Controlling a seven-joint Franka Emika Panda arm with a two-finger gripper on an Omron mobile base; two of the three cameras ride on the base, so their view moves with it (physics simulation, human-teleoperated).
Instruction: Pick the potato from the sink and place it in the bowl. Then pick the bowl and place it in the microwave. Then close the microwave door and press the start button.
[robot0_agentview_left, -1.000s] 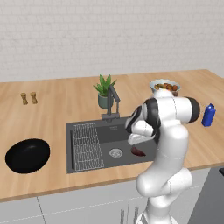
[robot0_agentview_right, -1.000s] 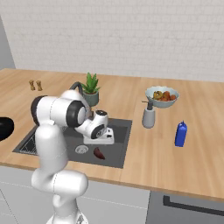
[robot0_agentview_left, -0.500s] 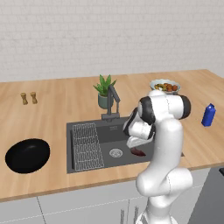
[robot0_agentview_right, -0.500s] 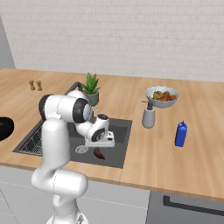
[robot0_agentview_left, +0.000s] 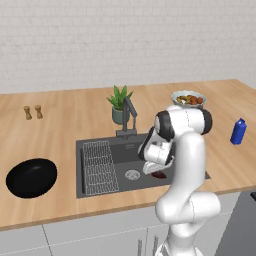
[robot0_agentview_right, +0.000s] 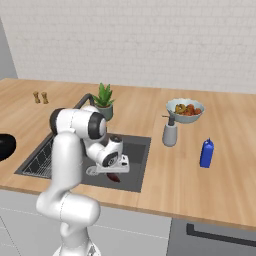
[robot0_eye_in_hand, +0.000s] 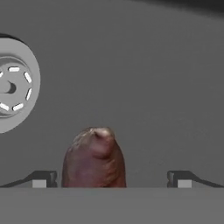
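- Hand view: the potato (robot0_eye_in_hand: 94, 158), a reddish-brown lump, lies on the dark grey floor of the sink (robot0_eye_in_hand: 144, 87), between the 2 fingertips (robot0_eye_in_hand: 41, 179) of the hand (robot0_eye_in_hand: 111, 180), which stand wide apart and touch nothing; the potato sits nearer the one on the left of this view.
- In the same view the round steel drain (robot0_eye_in_hand: 15, 85) lies to the left of the potato, apart from it.
- Left base view: the hand (robot0_agentview_left: 156, 170) is down inside the sink (robot0_agentview_left: 100, 145), open, just above the potato (robot0_agentview_left: 159, 174), of which a dark sliver shows below it.
- The wire rack (robot0_agentview_left: 98, 166) fills the left part of the basin; the faucet (robot0_agentview_left: 129, 117) stands at the back rim, a potted plant (robot0_agentview_left: 119, 102) behind it.
- The glossy black bowl (robot0_agentview_left: 31, 177) rests on the wooden desk (robot0_agentview_left: 60, 125), well to the left of the sink.
- Right base view: the potato (robot0_agentview_right: 114, 177) lies near the front wall of the sink (robot0_agentview_right: 137, 150), under the hand (robot0_agentview_right: 107, 170).
- On the desk to the right stand a grey soap dispenser (robot0_agentview_right: 170, 132), a pale bowl of food (robot0_agentview_right: 185, 109) and a blue bottle (robot0_agentview_right: 206, 153).
- 2 small shakers (robot0_agentview_right: 40, 97) stand at the far left.
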